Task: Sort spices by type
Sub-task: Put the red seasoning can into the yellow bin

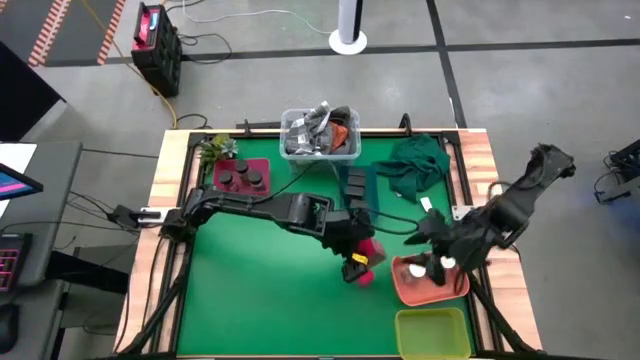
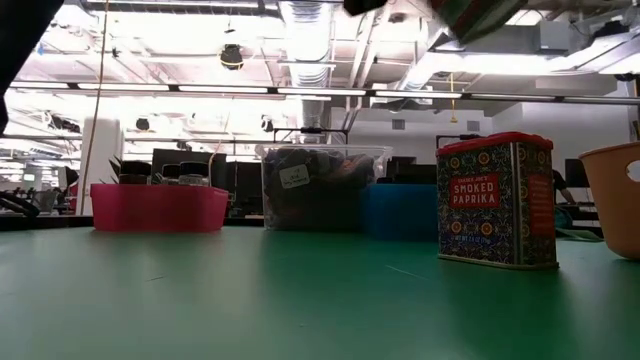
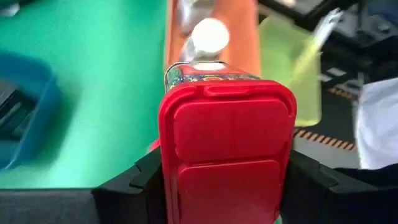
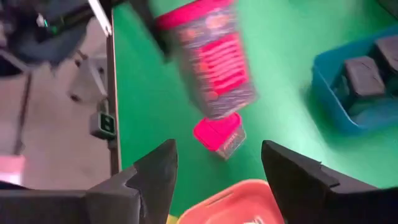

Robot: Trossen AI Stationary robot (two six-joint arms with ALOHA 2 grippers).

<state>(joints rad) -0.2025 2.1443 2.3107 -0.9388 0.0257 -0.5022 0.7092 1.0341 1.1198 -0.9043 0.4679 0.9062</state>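
My left gripper (image 3: 227,169) is shut on a red-lidded patterned spice tin (image 1: 368,248), held high over the table's middle. A second tin like it, marked smoked paprika (image 2: 497,200), stands upright on the green mat below. My right gripper (image 4: 217,163) hangs open over the far edge of the orange tray (image 1: 430,285), which holds white-capped round jars (image 3: 208,34). Dark round jars sit in the pink tray (image 1: 242,177). Dark grey boxes lie in the blue tray (image 4: 360,81). My left gripper pinches the tin between its two fingers (image 3: 140,183), one on each side wall (image 3: 164,177) close to the lid end. The red lid (image 3: 227,134) faces back toward the wrist and the body runs forward along the fingers. The tin is lifted clear of the table (image 2: 470,15).
A yellow-green tray (image 1: 432,332) sits at the near right corner next to the orange tray. A clear bin of clutter (image 1: 320,135) stands at the far edge, with a green cloth (image 1: 415,165) to its right. Bare green mat (image 1: 260,290) spreads over the near left.
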